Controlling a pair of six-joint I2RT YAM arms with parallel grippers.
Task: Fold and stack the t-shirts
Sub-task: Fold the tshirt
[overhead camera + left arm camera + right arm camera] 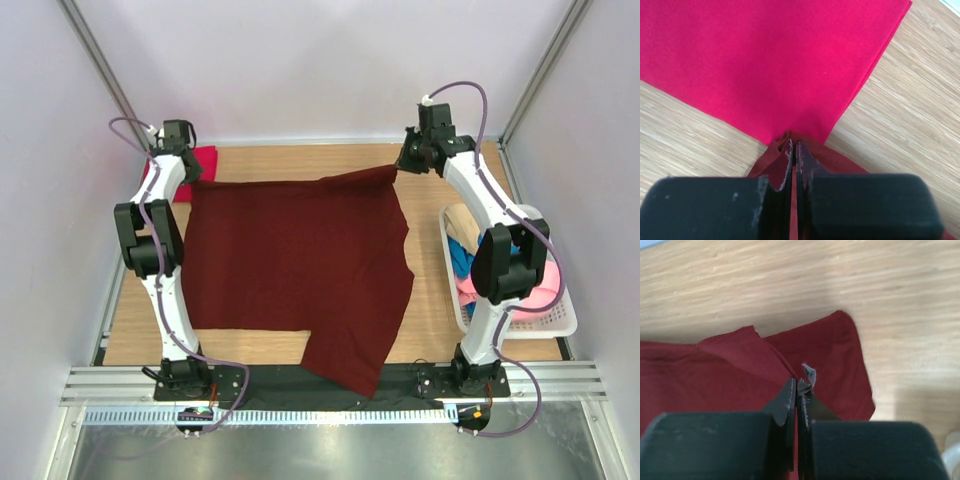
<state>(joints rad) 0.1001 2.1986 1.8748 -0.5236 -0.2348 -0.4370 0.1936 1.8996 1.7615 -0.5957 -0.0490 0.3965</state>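
While the left pincer (792, 143) and right pincer (799, 383) grip its upper corners, fully closed, we find the maroon shirt (300, 270) unfolded mid-frame; crimson shirt (205, 160) folded upper left, more shirts (465, 280) in the basket (560, 325).

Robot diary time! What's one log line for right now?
left gripper: shut on maroon shirt | right gripper: shut on its far-right corner | crimson shirt: folded, far left

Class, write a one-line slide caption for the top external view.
Left pincer and right pincer each pinch a far corner of the dark maroon t-shirt spread across the wooden table.
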